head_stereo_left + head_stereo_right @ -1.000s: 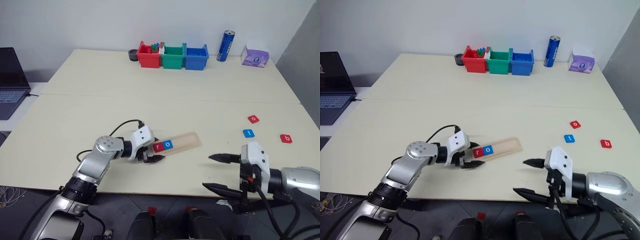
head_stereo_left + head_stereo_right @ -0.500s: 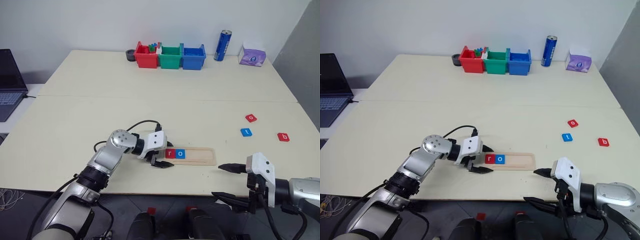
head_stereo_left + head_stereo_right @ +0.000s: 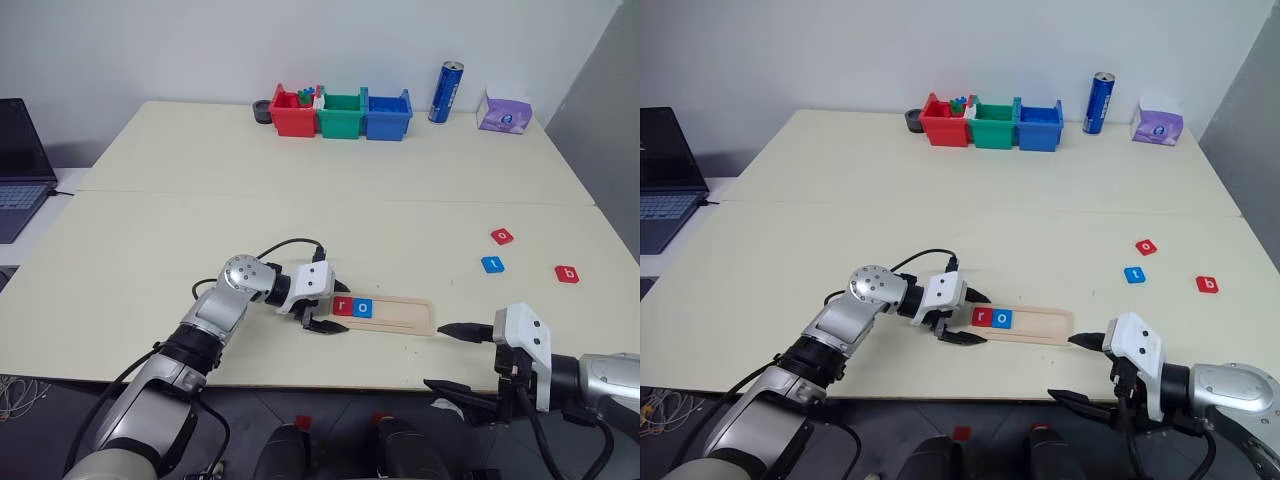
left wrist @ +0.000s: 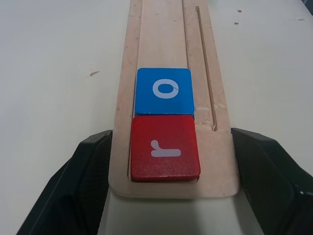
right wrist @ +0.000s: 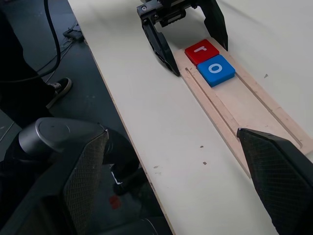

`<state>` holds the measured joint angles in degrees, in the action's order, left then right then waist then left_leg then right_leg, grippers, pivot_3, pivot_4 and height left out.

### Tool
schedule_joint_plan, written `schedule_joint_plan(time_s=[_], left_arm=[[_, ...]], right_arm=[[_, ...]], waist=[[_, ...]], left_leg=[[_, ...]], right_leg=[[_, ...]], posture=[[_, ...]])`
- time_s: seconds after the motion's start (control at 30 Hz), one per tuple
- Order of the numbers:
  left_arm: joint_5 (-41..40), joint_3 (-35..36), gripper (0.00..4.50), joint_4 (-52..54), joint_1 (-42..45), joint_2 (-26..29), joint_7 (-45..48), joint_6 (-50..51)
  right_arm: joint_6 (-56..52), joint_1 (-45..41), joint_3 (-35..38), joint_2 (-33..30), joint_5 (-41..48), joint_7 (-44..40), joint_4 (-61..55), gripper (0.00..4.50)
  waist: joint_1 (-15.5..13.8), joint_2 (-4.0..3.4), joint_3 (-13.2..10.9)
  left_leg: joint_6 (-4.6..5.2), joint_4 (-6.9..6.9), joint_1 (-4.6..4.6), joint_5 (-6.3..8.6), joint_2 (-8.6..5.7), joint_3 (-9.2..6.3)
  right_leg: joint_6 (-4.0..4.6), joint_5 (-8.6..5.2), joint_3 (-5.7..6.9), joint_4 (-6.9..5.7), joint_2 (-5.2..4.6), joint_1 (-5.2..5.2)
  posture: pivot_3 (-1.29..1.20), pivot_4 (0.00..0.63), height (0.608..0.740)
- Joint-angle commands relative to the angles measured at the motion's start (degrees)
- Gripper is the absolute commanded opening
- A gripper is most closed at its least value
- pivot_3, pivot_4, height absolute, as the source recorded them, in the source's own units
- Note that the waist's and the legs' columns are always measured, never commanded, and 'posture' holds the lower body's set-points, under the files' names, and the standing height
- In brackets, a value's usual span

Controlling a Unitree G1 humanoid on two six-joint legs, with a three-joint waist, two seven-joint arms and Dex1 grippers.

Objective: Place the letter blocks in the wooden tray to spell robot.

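The wooden tray [image 3: 385, 313] lies flat near the front edge of the pale table [image 3: 330, 210]. Two letter blocks sit in its groove at the left end. The red r block [image 3: 342, 306] is at the very end, and the blue o block [image 3: 362, 308] is touching it on its right. The rest of the tray is bare wood.

The left gripper [image 3: 326, 308] is at the tray's left end. Its two black fingers [image 4: 83, 186] are spread apart, one on each side of the tray end, close along its edges. They are not pinching the red r block, which sits between them.

The right gripper [image 3: 455, 358] is just past the tray's right end, at the table's front edge. Its fingers are spread very wide and hold nothing. One fingertip is very near the tray's right end.

Three more letter blocks lie loose on the table, well to the right of the tray. They are a red o block [image 3: 502, 236], a blue t block [image 3: 493, 265] and a red b block [image 3: 567, 273].

Along the far edge stand a red bin [image 3: 296, 112], a green bin [image 3: 341, 113] and a blue bin [image 3: 387, 113] in a row. A blue can [image 3: 447, 92] and a purple tissue pack [image 3: 504, 113] are to their right. A laptop [image 3: 22, 165] sits off to the left.
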<state>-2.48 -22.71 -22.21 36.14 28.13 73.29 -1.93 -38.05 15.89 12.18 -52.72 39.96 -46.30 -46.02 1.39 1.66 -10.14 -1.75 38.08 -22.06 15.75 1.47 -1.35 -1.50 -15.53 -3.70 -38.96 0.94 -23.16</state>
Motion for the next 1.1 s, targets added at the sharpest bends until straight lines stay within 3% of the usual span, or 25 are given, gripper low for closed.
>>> schedule_joint_plan(time_s=[0.03,0.1,0.17,0.53,1.1], left_arm=[[1.2,0.3,3.43,-1.9,0.8,-0.4,-0.5,0.2],[1.2,0.4,4.14,-2.7,1.3,-0.6,-0.3,0.6],[0.9,0.5,4.47,-2.9,1.5,-0.6,0.3,0.8],[-2.1,2.6,4.47,-1.0,1.6,-0.3,3.0,-0.5],[-9.4,11.2,4.47,16.4,-8.3,7.4,1.7,9.3]], right_arm=[[0.7,-1.1,0.7,0.0,0.6,-0.8,-0.6,4.50],[0.4,-1.4,0.6,0.0,0.7,-0.7,-0.6,4.50],[0.3,-1.5,0.6,-0.1,0.7,-0.8,-0.6,4.50],[-1.0,-2.4,1.5,-0.3,1.9,-1.1,-0.3,4.50],[-1.8,-6.0,7.9,1.0,2.8,0.6,6.0,4.50]], waist=[[0.0,0.00,0.0],[0.0,0.00,0.0],[0.1,0.01,0.0],[0.1,0.01,0.0],[0.2,0.01,0.0]], left_leg=[[0.00,0.00,0.00,0.00,0.00,0.00],[0.00,0.01,0.00,0.00,0.00,0.00],[0.00,0.02,0.00,0.00,-0.01,0.00],[0.00,0.00,-0.02,0.00,-0.01,0.00],[0.00,-0.01,-0.02,0.00,0.10,-0.01]], right_leg=[[0.00,0.00,0.00,0.00,0.00,0.00],[-0.01,0.01,0.00,-0.01,0.00,0.01],[-0.02,0.01,0.01,-0.01,0.00,0.01],[-0.02,0.01,0.01,0.00,0.03,-0.01],[-0.02,0.01,-0.03,0.00,0.00,-0.04]], posture=[[0.00,0.150,0.740],[0.00,0.150,0.740],[0.00,0.150,0.740],[0.00,0.150,0.740],[0.00,0.150,0.740]])
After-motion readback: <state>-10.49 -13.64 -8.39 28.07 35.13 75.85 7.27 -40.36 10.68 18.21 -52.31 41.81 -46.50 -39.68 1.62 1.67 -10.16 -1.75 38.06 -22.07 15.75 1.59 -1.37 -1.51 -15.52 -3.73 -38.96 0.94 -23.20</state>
